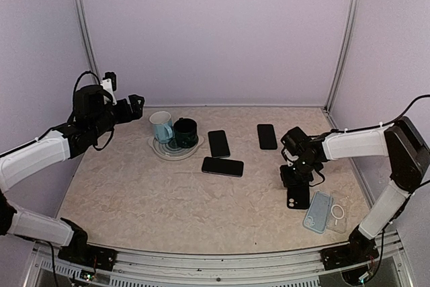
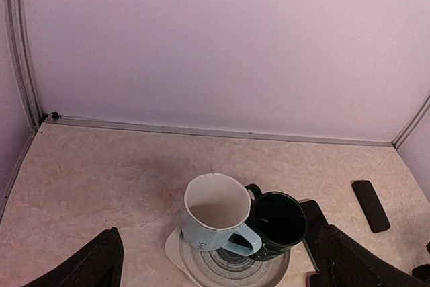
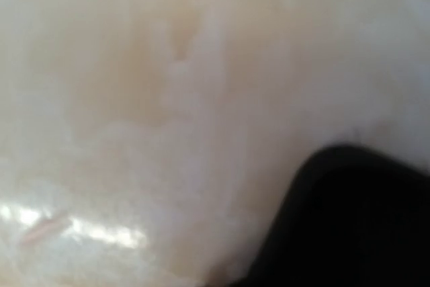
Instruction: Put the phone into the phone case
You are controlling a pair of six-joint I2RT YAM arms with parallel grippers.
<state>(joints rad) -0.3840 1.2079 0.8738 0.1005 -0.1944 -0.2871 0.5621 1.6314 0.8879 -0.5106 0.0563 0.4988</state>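
A black phone [image 1: 298,197] lies camera side up at the right of the table, just left of a bluish phone case [image 1: 318,211] and a clear one with a white ring. My right gripper [image 1: 293,179] points straight down onto the phone's far end. The right wrist view is a blur of pale table top [image 3: 134,99] with a dark shape [image 3: 356,226] at the lower right, so the state of the jaws does not show. My left gripper [image 1: 136,106] hangs raised at the far left, open and empty, with both fingers [image 2: 101,260] wide apart.
Three more black phones lie mid-table [image 1: 218,143] [image 1: 222,166] [image 1: 267,136]. A light blue mug [image 1: 161,126] [image 2: 215,223] and a dark mug [image 1: 186,132] [image 2: 277,223] stand on a plate [image 1: 164,150] [image 2: 232,267] at the back left. Walls enclose the table.
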